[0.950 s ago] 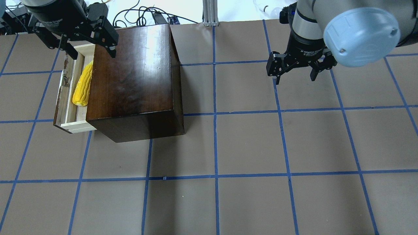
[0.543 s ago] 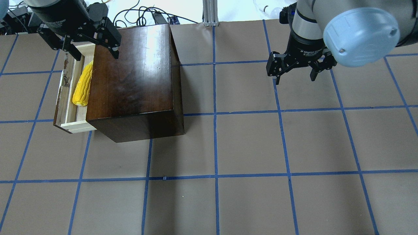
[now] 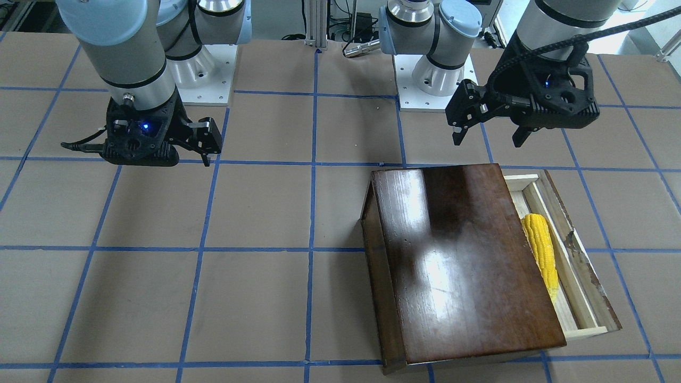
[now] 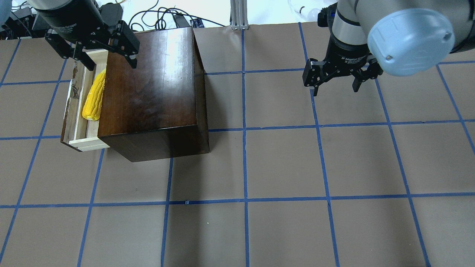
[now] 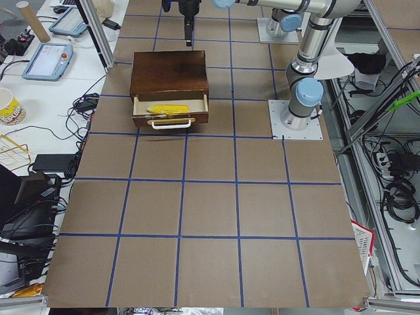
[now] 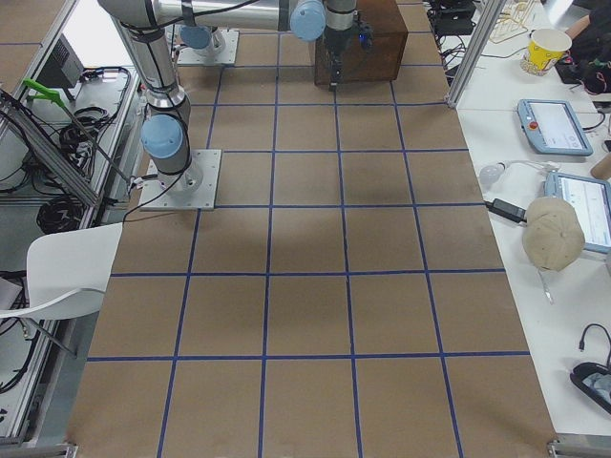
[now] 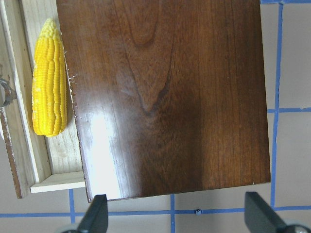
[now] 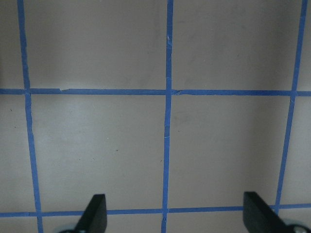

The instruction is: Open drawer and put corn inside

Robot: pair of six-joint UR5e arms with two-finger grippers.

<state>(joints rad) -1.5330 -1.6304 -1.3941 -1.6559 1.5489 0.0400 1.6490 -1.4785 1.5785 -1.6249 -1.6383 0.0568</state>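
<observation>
Drawer: the shallow pale-wood drawer with a scuffed dark-brown front panel is standing pulled partway out of the box's left side, in the upper left of the overhead view.

Corn: the small bright yellow corn cob is lying lengthwise inside the drawer, just beside the box's edge. Its paler tapered tip is pointing toward the top of the overhead frame, and one long side is tucking slightly under the box's top.

Box: the glossy dark-brown wooden box is sitting on the desk and reflecting a bright patch of light.

Left gripper: the black two-finger left gripper is hovering above the upper end of the drawer and the box's upper-left corner. Its fingers are spreading wide and holding nothing.

Right gripper: the black two-finger right gripper is hanging over bare desk in the upper right of the overhead view, well apart from the box. Its fingers are also spreading apart and it is carrying nothing.

Desk: the brown paper-covered desk is showing a grid of blue tape lines.
</observation>
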